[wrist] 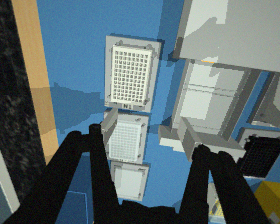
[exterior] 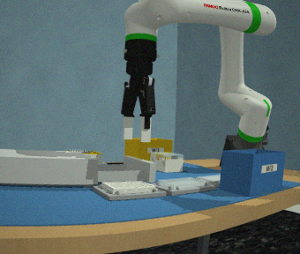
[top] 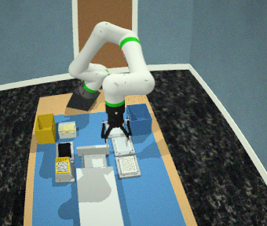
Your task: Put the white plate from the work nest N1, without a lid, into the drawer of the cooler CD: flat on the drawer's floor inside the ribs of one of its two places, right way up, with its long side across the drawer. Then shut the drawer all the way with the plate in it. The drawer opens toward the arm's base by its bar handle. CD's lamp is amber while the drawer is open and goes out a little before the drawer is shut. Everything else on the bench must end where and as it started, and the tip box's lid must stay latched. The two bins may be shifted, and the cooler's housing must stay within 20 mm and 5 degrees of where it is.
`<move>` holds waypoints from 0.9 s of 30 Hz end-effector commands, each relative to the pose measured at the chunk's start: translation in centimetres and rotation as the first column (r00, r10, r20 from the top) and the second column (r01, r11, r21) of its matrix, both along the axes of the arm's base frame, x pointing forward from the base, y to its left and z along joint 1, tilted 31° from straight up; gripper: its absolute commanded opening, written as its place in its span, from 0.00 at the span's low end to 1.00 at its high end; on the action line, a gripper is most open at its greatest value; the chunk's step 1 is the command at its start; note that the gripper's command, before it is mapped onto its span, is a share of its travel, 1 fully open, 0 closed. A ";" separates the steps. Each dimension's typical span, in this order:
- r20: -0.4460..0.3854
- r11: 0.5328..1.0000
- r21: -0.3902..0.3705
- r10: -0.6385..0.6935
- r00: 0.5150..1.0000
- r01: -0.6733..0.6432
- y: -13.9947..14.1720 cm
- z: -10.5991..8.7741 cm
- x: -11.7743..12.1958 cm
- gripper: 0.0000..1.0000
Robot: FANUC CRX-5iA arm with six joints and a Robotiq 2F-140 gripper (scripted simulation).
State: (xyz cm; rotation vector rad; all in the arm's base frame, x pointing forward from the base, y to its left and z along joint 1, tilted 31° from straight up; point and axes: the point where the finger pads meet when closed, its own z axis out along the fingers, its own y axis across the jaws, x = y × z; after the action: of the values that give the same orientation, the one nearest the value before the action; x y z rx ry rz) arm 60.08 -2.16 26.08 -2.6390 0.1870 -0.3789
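Fingers: the gripper (exterior: 138, 131) hangs at mid-frame in the exterior view, well above the table (exterior: 166, 226), spread partway with nothing between.
White plate: in its nest (wrist: 109, 75), upper middle of the wrist view, plate (wrist: 132, 72) uncovered.
Drawer: open (top: 93, 161), centre of the top view, beside the nests.
Blue bin: (top: 140, 118) right of the gripper.

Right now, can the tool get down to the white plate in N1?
Likely yes: the tool hangs open and empty nearby, and the white plate lies lidless with nothing over it.
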 end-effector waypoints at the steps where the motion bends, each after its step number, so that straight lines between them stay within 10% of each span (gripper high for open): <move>1: 0.000 1.000 0.000 0.000 1.000 0.000 0.4 0.5 0.6 0.66; 27: 0.000 1.000 0.000 0.000 1.000 0.000 3.6 3.3 4.5 0.66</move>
State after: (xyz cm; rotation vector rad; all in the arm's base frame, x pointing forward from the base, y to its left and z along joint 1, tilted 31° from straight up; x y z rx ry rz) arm 64.51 1.39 29.56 -2.6394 0.1871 -0.3781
